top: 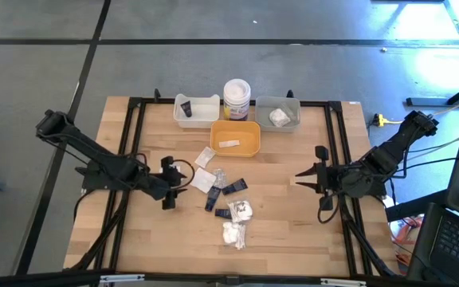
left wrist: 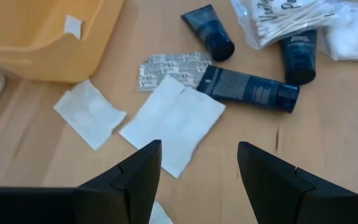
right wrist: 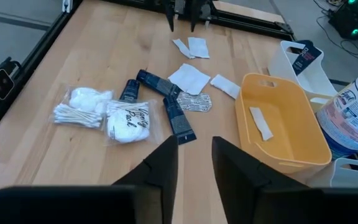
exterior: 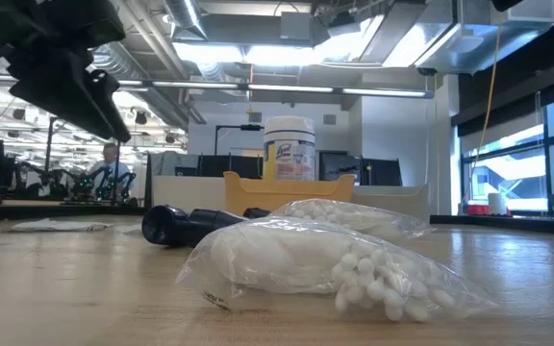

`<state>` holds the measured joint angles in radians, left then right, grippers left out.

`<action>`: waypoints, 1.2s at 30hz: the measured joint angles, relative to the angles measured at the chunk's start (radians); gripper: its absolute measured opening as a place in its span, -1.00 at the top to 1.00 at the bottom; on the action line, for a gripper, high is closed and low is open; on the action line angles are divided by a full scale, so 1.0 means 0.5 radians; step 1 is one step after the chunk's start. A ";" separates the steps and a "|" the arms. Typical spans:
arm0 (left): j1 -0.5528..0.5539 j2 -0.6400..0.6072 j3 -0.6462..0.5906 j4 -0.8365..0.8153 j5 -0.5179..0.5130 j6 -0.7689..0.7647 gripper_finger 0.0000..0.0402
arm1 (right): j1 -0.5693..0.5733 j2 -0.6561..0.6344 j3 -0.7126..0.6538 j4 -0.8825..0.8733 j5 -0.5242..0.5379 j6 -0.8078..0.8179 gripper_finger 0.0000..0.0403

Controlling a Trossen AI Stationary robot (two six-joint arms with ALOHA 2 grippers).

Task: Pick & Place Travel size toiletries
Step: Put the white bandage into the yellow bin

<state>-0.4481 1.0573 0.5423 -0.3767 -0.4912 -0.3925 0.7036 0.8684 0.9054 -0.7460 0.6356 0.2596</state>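
The toiletries lie loose in the middle of the table. There are flat white sachets (top: 204,179) (left wrist: 173,121), a patterned foil sachet (left wrist: 176,68), black tubes (top: 213,198) (left wrist: 247,87), and clear bags of cotton swabs and white puffs (top: 233,233) (exterior: 335,259). My left gripper (top: 168,183) (left wrist: 197,180) is open and hovers just left of the sachets, touching nothing. My right gripper (top: 309,179) (right wrist: 194,165) is open with a narrower gap and stays to the right of the pile, facing it.
Three trays sit along the far edge. The white tray (top: 196,110) holds a black tube, the yellow tray (top: 236,137) a white sachet (right wrist: 261,122), and the grey tray (top: 278,114) a white fluffy pack. A white jar with a yellow label (top: 237,98) stands behind them. Bare wood lies near both grippers.
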 joint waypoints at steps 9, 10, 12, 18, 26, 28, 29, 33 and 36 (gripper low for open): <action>0.106 0.072 0.001 0.030 -0.031 0.260 -0.04 | 0.000 0.000 0.000 0.000 0.000 -0.003 0.37; 0.123 0.091 0.001 0.044 -0.031 0.304 -0.04 | 0.000 0.000 0.000 0.000 0.000 -0.003 0.36; 0.156 0.134 0.000 0.065 -0.027 0.394 -0.04 | 0.000 0.000 0.000 0.000 0.000 -0.003 0.34; 0.237 0.263 0.000 0.267 0.084 0.542 -0.04 | 0.000 0.000 0.000 0.001 0.000 -0.002 0.28; 0.462 0.197 -0.001 0.266 0.179 0.407 -0.04 | 0.000 0.000 0.000 0.001 0.000 0.002 0.21; 0.557 0.138 -0.001 0.247 0.279 0.373 -0.04 | 0.000 0.000 0.000 0.001 0.000 0.002 0.19; 0.604 0.107 -0.001 0.242 0.325 0.356 -0.04 | 0.000 0.000 0.000 0.001 0.000 0.002 0.18; 0.793 0.009 -0.001 0.270 0.468 0.335 -0.04 | 0.000 0.000 0.000 0.001 0.001 0.002 0.15; 0.916 -0.017 -0.001 0.285 0.454 0.271 -0.04 | 0.001 0.000 0.000 0.001 0.000 0.002 0.13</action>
<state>0.0099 1.0485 0.5419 -0.2344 -0.2641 -0.2569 0.7040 0.8684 0.9054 -0.7456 0.6357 0.2604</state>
